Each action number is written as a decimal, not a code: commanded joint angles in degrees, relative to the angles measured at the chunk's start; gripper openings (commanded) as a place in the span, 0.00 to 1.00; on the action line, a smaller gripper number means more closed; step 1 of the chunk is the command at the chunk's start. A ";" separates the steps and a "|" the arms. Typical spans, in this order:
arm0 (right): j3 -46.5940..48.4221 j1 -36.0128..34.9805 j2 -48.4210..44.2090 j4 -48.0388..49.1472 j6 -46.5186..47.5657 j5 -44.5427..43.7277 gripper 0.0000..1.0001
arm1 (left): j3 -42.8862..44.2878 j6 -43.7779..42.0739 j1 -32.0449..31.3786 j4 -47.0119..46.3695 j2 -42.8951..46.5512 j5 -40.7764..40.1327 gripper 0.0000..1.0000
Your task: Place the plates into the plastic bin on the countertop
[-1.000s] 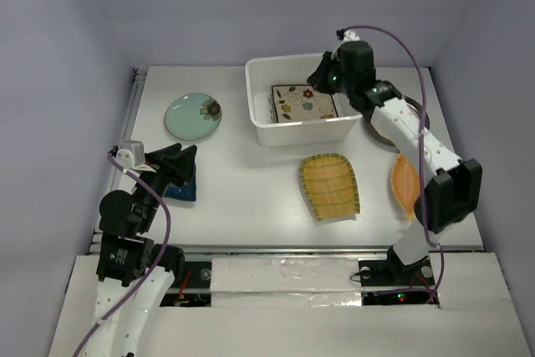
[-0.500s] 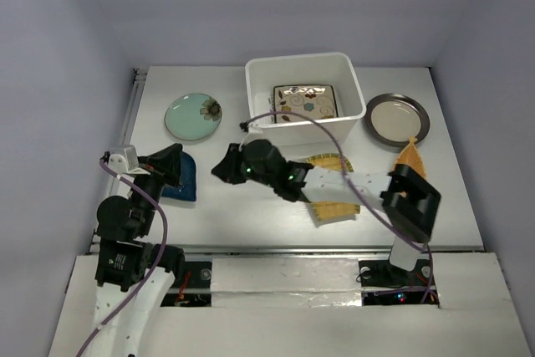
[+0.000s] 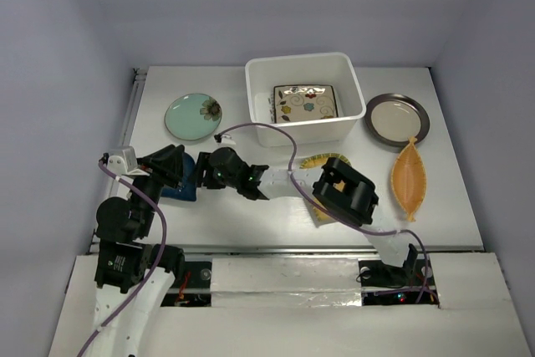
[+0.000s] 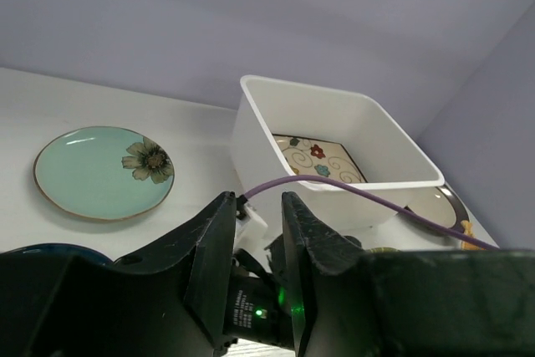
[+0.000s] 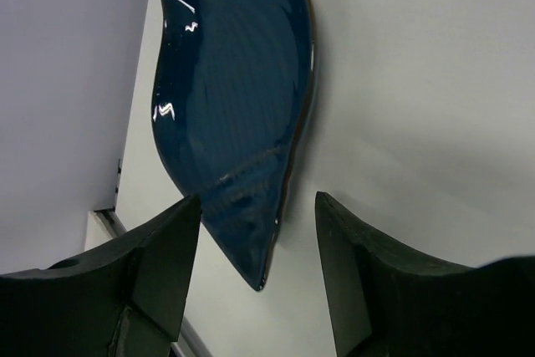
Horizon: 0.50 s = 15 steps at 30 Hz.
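The right hand [image 5: 255, 200], spread wide, is lined up on the small dark blue plate [image 5: 234, 98] at lower left of the bench [image 3: 226, 216]; its near rim should be straddled squarely and pinched firmly before any lift toward the plastic bin [image 3: 305, 133], upper centre.

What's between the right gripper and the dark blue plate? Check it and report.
Nothing. In the right wrist view, the open right gripper faces the dark blue plate tip directly, with only bare countertop beside it.
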<state>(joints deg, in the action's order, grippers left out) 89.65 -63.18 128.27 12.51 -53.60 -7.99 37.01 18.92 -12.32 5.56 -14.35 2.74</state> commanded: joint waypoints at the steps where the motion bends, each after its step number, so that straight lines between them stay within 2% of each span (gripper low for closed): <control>1: 5.26 -0.02 3.46 0.76 -1.50 1.74 0.62 | 1.92 -0.11 -0.25 -1.96 0.37 0.42 0.26; 11: 13.44 -0.02 11.21 -2.23 -2.91 5.26 0.48 | 1.92 -0.20 -0.25 -1.87 0.11 0.60 0.27; 14: 15.64 -0.02 13.23 -3.28 -2.82 6.76 0.41 | 1.83 -0.20 -0.25 -1.87 0.02 0.60 0.27; 15: 16.34 -0.02 13.67 -3.55 -2.82 7.11 0.32 | 1.83 -0.20 -0.25 -1.87 0.11 0.60 0.27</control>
<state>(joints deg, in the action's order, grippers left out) 102.80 -63.09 140.20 9.76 -55.70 -2.96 37.01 18.92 -12.32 5.58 -14.35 2.79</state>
